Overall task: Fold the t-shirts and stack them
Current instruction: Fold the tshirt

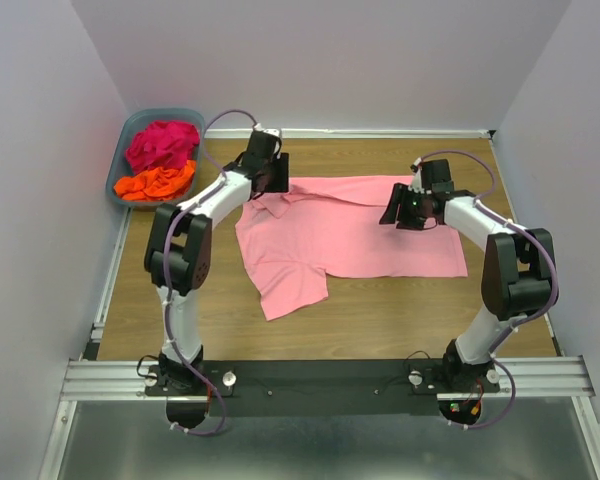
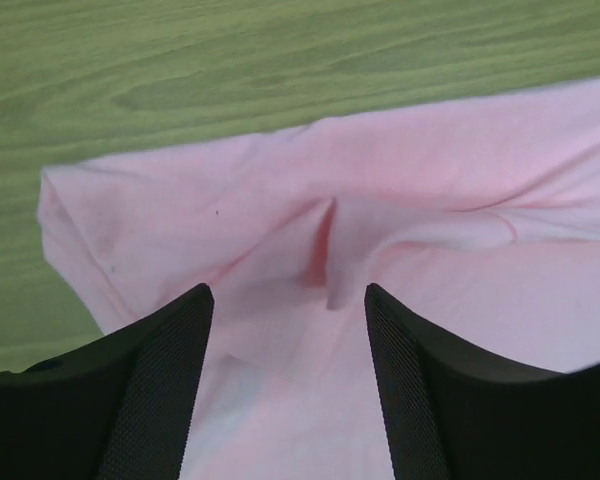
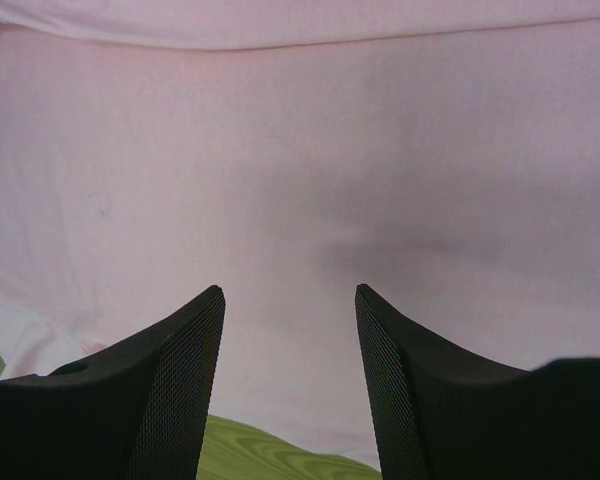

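A light pink t-shirt lies spread on the wooden table, one sleeve flopped toward the front left. My left gripper hovers over its far left corner with jaws open; the wrist view shows rumpled pink cloth between the fingers, nothing pinched. Over the shirt's right part, my right gripper also stands open, smooth pink cloth below its fingers. A magenta t-shirt and an orange t-shirt lie crumpled in the basket.
The grey-blue plastic basket sits at the far left corner against the wall. White walls close in the table on the left, back and right. Bare wood shows in front of the shirt.
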Motion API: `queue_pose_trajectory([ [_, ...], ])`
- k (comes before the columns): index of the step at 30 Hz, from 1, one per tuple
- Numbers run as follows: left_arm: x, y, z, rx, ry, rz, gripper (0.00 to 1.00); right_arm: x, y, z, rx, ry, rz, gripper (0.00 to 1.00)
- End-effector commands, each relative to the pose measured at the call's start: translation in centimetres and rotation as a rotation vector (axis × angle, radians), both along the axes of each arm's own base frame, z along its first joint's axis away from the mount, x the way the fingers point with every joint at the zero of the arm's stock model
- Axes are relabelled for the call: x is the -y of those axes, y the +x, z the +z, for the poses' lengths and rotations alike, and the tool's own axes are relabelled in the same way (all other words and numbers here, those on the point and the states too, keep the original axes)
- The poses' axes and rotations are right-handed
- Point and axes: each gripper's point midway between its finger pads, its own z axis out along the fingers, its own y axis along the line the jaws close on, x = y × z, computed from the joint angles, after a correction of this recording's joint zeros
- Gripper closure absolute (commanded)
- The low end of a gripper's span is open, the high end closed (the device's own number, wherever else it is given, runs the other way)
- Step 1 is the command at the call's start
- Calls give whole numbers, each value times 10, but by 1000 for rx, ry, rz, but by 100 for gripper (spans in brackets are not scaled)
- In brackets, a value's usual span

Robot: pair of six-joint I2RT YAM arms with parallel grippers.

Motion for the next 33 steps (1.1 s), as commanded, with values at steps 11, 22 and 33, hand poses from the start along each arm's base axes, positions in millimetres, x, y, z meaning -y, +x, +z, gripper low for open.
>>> queue_pose_trajectory([
  [11, 22, -63, 0, -68, -558, 217, 54, -46, 15, 21, 63, 80, 109, 37],
  [22, 6, -41, -19, -54, -538, 296, 54, -127, 80, 22, 166, 305, 87, 38],
  [33, -19, -108, -36, -152, -460, 303, 48, -101, 13, -37, -13, 242, 27, 38],
])
